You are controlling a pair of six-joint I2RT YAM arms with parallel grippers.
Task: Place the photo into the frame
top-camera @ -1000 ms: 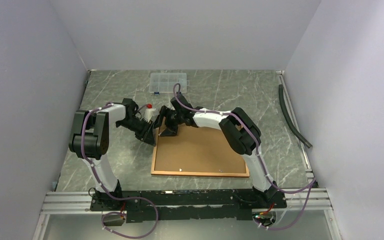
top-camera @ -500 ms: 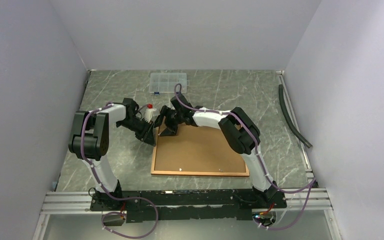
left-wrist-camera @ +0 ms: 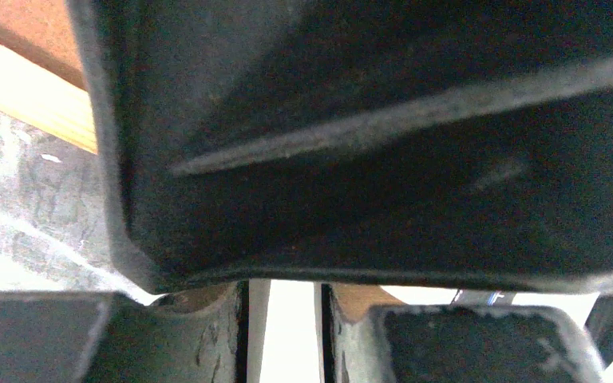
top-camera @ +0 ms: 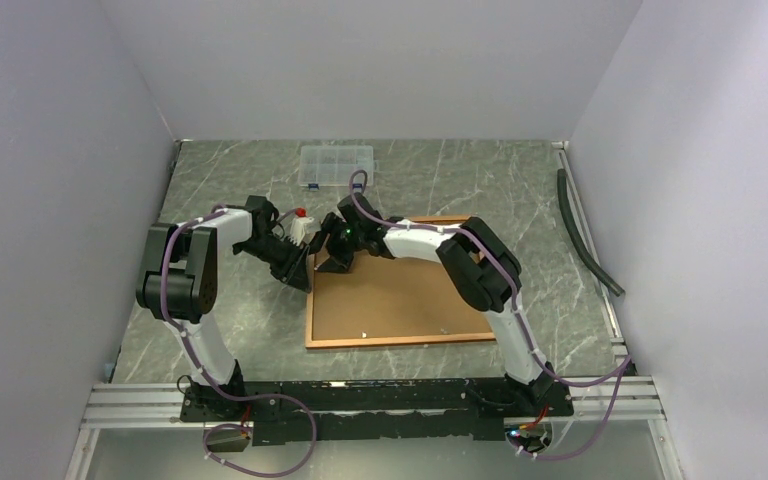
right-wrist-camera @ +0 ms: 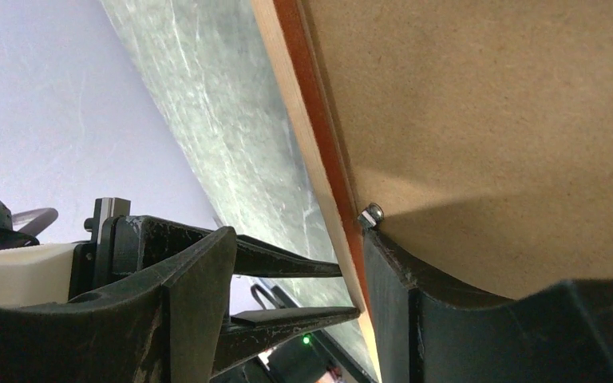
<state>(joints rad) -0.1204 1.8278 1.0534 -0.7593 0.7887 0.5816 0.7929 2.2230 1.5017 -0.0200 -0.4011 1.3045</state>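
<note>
The frame [top-camera: 400, 342] lies back-up on the marble table, with the brown backing board [top-camera: 400, 295] in it. Both grippers meet at its left edge. My right gripper [top-camera: 332, 258] stands open across the red-orange rim [right-wrist-camera: 323, 155]. One of its fingers rests on the board by a small metal tab [right-wrist-camera: 371, 214], the other stands off the rim's outer side. My left gripper [top-camera: 303, 270] has its jaws partly apart, and its thin tips [right-wrist-camera: 347, 293] reach the rim's outer edge with marble showing between them. A right finger [left-wrist-camera: 367, 144] fills most of the left wrist view. The photo shows in no view.
A clear compartment box [top-camera: 336, 165] sits at the back of the table. A black hose [top-camera: 585, 235] lies along the right wall. Grey walls close in three sides, and the arms' mounting rail [top-camera: 380, 395] runs along the near edge.
The frame has shifted: its far edge now shows beyond the right arm and its near right corner sits farther back. The right jaws have narrowed a little. The left arm has held still.
</note>
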